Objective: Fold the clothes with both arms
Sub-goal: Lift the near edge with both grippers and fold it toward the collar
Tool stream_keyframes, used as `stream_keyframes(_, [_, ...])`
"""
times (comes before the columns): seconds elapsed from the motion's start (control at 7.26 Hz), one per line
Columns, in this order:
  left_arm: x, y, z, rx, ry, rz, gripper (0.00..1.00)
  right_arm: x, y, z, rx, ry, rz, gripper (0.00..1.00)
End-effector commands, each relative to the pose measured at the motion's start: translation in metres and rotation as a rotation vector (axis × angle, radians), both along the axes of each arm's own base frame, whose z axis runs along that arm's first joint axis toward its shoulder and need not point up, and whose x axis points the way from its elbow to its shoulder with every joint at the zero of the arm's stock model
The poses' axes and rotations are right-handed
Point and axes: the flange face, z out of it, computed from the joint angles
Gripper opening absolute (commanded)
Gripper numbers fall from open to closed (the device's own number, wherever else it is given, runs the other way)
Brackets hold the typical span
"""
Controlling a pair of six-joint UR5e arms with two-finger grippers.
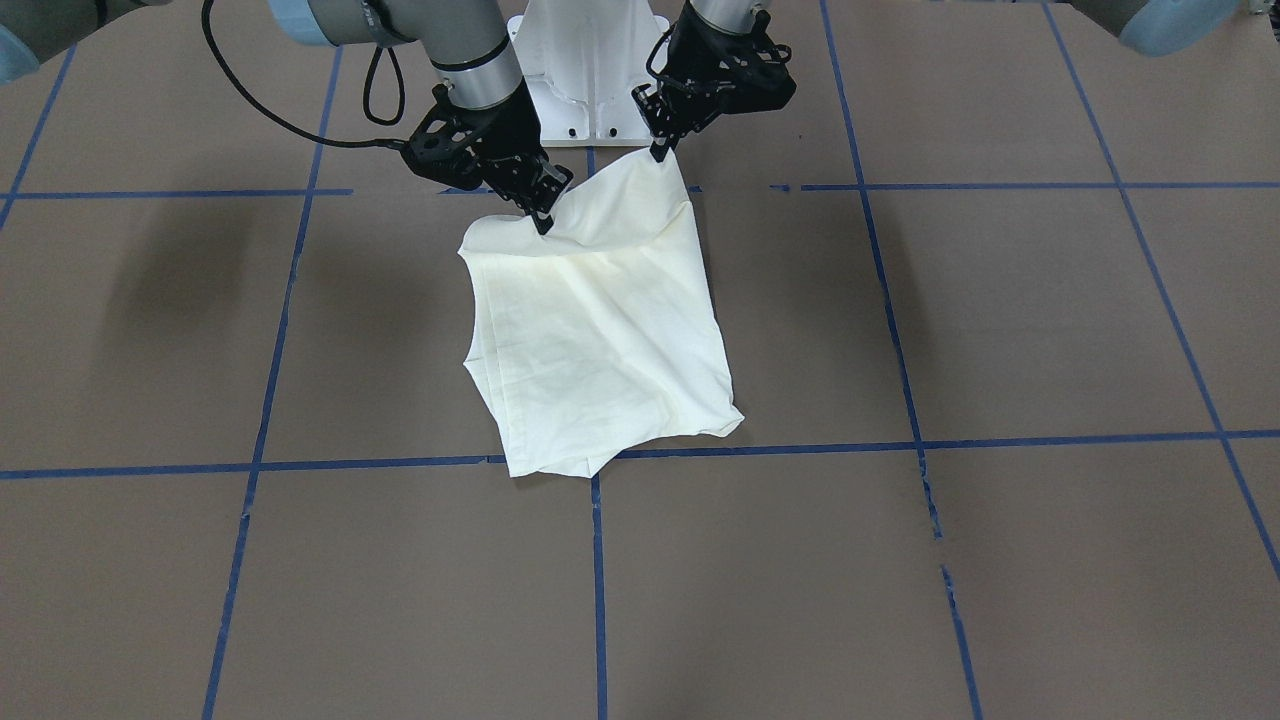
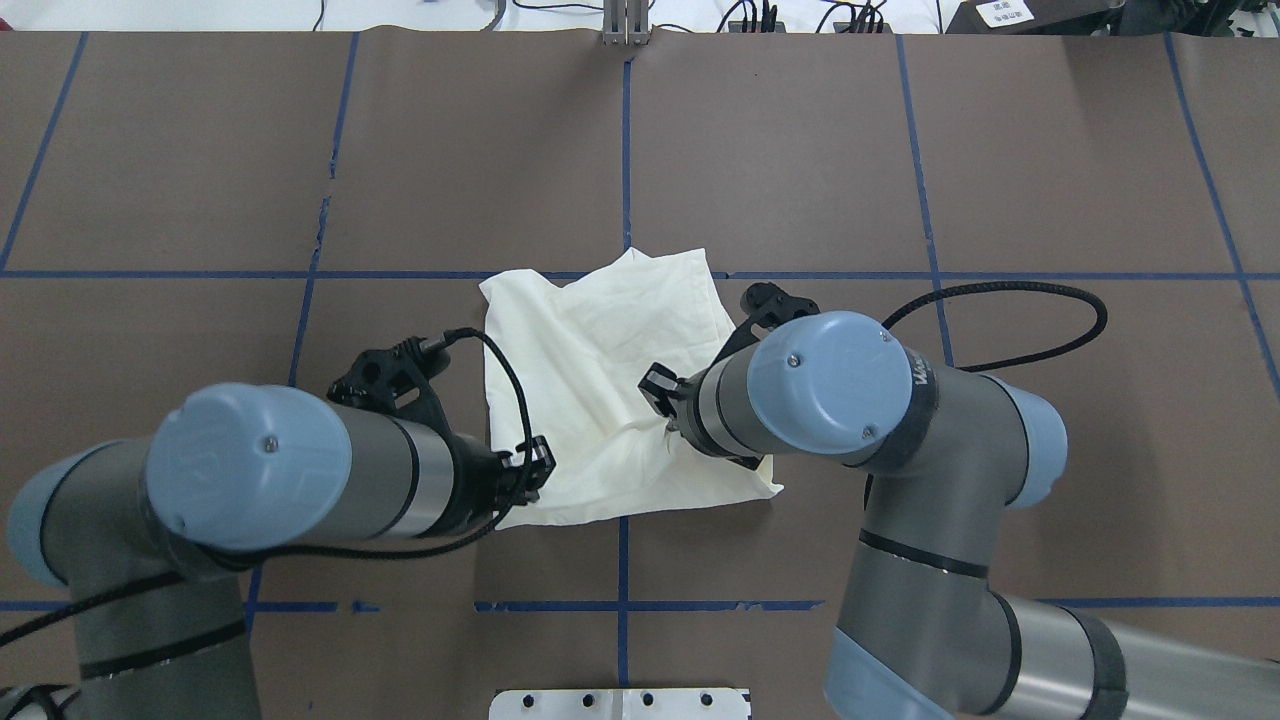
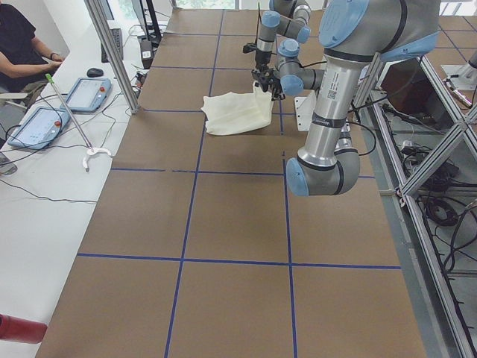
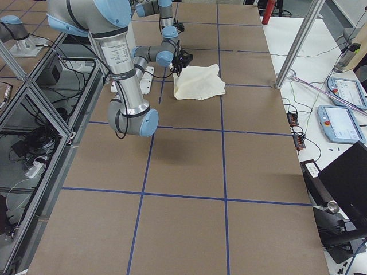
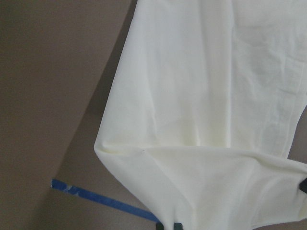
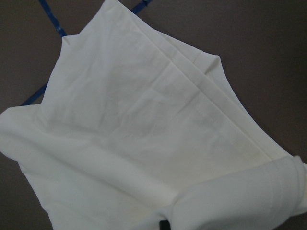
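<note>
Our left hand and right hand both grasp the lifted edge of the T-shirt, which is already folded small, so we judge perhaps one fold remains.

The shirt lies on the table before the pedestal

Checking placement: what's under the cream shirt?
Brown table and a blue tape line running beneath the shirt. The line's covered stretch and the shirt's underside are hidden.
</note>
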Motion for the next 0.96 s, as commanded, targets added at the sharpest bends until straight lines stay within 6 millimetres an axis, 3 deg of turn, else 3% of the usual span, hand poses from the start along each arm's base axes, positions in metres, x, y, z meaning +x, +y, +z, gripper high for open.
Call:
stream_keyframes(0.0, [0.004, -0.081, 0.002, 0.042, -0.041, -0.071, 0.00, -0.011, -0.063, -0.009, 0.031, 0.043, 0.049, 0.00])
stream_keyframes(0.28, [0.033, -0.154, 0.042, 0.052, -0.043, -0.143, 0.00, -0.059, -0.116, 0.011, 0.043, 0.049, 0.072, 0.00])
stream_keyframes(0.41, [0.036, -0.175, 0.051, 0.082, -0.049, -0.156, 0.00, -0.077, -0.127, 0.015, 0.036, 0.071, 0.068, 0.00])
stream_keyframes(0.69, [0.050, -0.201, 0.066, 0.106, -0.044, -0.167, 0.00, -0.084, -0.143, 0.022, 0.020, 0.095, 0.067, 0.00])
stream_keyframes(0.83, [0.049, -0.206, 0.067, 0.108, -0.043, -0.172, 0.00, -0.073, -0.160, 0.028, -0.010, 0.093, 0.062, 0.00])
